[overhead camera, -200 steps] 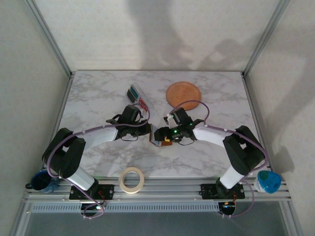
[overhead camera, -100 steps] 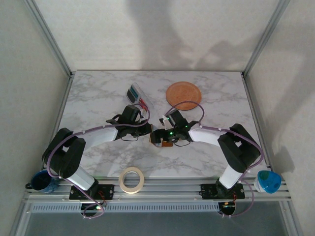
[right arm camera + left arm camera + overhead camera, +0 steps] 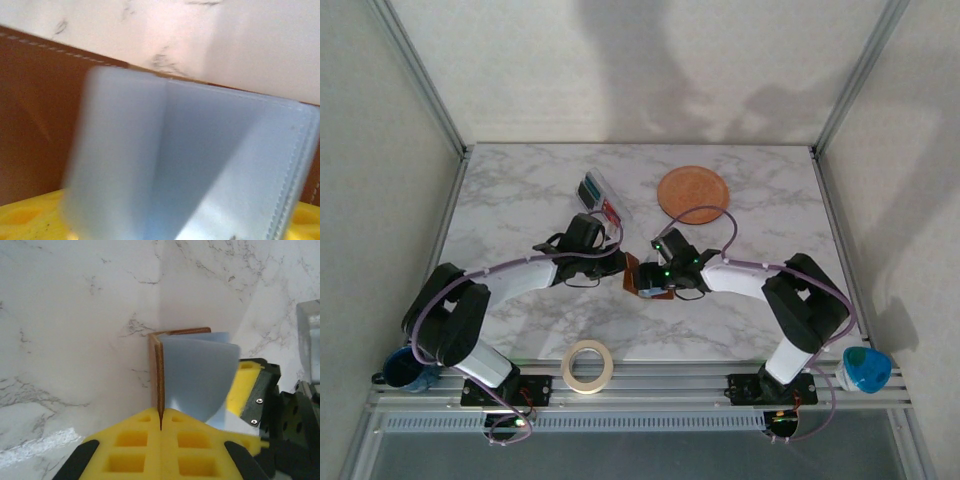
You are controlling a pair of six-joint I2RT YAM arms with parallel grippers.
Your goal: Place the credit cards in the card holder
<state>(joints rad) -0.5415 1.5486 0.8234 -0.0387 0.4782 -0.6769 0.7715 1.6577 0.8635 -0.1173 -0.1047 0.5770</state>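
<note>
So the left hand (image 3: 160, 426) is clamped on the stiff brown leather card holder (image 3: 156, 365). The right hand (image 3: 656, 280) is open at its smooth, bowed pale-blue plastic sleeves (image 3: 197, 375), nudged closer in than a second ago.

The table (image 3: 520, 200) is white marble with grey veins. At the upper middle of the top view, the round plate (image 3: 692, 190) is orange-brown. The card holder (image 3: 159, 375) is brown, its plastic sleeves (image 3: 197, 372) pale blue-grey, and the pads (image 3: 135, 442) of the left gripper (image 3: 160, 426) bright yellow.
</note>
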